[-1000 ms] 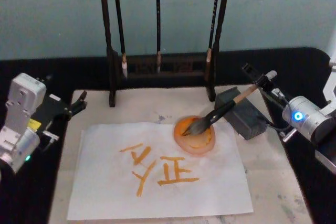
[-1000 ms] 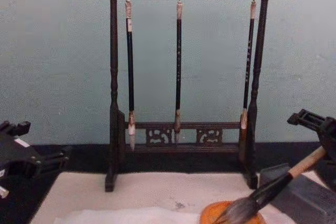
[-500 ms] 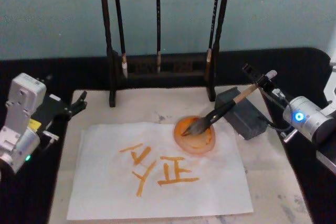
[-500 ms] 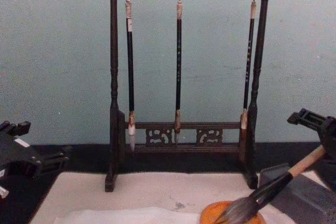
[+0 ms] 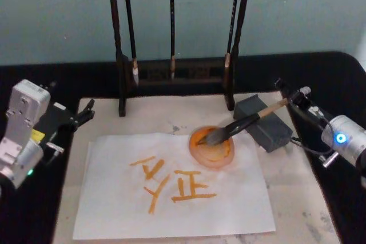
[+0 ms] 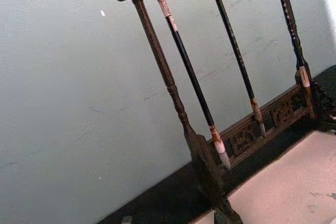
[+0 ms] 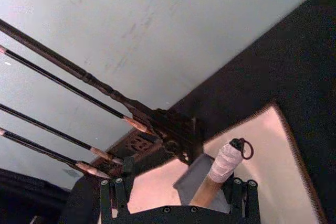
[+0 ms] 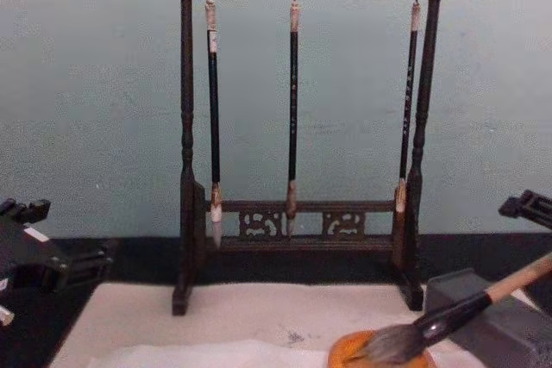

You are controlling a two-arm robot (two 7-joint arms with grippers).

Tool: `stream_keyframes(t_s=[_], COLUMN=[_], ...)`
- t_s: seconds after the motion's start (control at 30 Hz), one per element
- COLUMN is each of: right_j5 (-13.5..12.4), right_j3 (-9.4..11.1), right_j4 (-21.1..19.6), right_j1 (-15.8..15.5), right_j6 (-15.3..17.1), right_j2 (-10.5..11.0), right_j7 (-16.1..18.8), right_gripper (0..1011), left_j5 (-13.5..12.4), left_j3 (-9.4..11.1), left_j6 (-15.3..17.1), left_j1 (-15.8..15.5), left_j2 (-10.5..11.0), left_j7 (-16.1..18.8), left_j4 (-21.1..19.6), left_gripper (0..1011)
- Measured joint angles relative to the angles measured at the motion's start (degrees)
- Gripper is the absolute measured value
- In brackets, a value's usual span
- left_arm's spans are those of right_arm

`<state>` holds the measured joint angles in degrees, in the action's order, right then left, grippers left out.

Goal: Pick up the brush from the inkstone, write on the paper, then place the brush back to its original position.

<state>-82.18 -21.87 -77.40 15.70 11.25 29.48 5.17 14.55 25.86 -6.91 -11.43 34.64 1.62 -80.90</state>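
The brush lies slanted, its grey tuft in the orange dish and its black shaft resting across the dark grey inkstone. My right gripper is open around the tan handle's end. In the right wrist view the wrapped tip with its black loop sits loose between the spread fingers. The chest view shows the brush low over the dish. The paper carries orange characters. My left gripper is parked open at the mat's left edge.
A dark wooden rack with three thin hanging brushes stands at the back of the table. The cream mat lies under the paper on the black tabletop. The orange dish overlaps the paper's far edge right of centre.
The right gripper has drawn back to the right. The brush handle has dropped to a flatter angle on the inkstone. The left arm has not moved.
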Motion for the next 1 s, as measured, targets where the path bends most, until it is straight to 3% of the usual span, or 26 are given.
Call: stream_keyframes(t_s=[0.6,1.0], right_j5=[-2.17,-5.02], right_j3=[-1.59,-1.81], right_j4=[-1.95,-5.38], right_j1=[-0.88,-4.05], right_j6=[-1.46,-2.03], right_j2=[1.93,4.95], right_j7=[-1.41,-3.13], right_gripper=[1000,1000], left_j5=[0.00,0.00], left_j3=[0.00,0.00], left_j6=[0.00,0.00], left_j1=[0.00,0.00], left_j2=[0.00,0.00], left_j7=[0.00,0.00], left_j4=[0.00,0.00], left_gripper=[1010,1010])
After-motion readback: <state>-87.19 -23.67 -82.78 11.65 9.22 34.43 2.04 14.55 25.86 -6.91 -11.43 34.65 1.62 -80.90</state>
